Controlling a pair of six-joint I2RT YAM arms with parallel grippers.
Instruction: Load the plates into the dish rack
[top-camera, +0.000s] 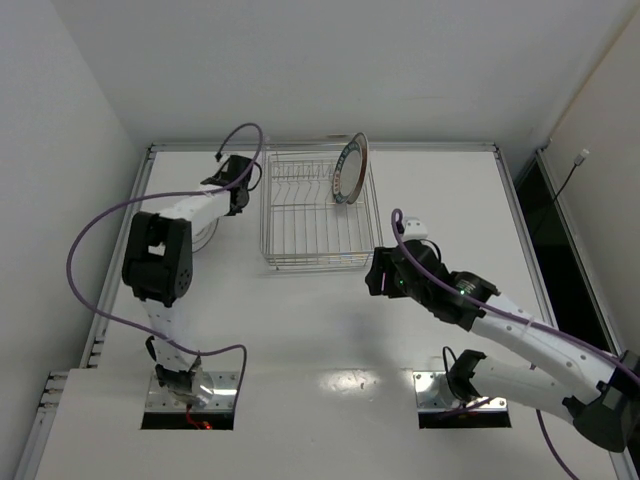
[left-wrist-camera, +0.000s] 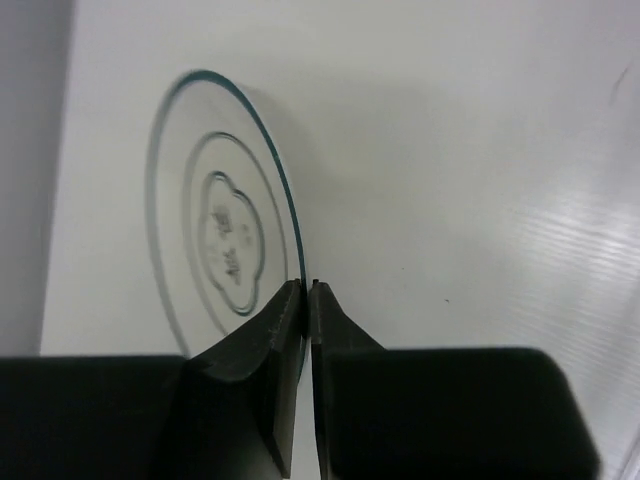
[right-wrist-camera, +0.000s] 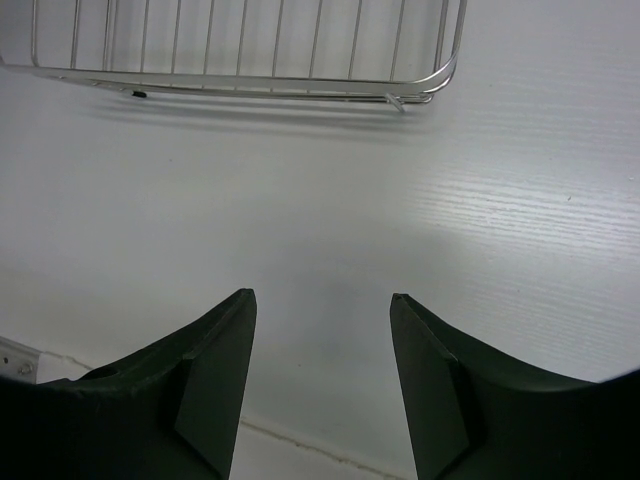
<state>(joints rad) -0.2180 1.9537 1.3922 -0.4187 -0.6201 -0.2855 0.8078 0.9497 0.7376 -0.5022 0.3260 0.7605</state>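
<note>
The left gripper (left-wrist-camera: 308, 290), reaching over the far left of the table (top-camera: 330, 330) beside the rack (top-camera: 315, 262), has its jaws closed on the rim of the ringed plate (left-wrist-camera: 222, 235). The rim is pinched between the two fingertips, with the plate's face turned toward the wrist camera. In the rack, the teal-rimmed plate (top-camera: 350, 168) stands on edge at the far right corner, leaning slightly among the tines. The right gripper (right-wrist-camera: 322, 295) hangs over bare table just near of the rack's near right corner, its jaws apart and holding nothing (the rack's wire rim shows beyond its fingers).
</note>
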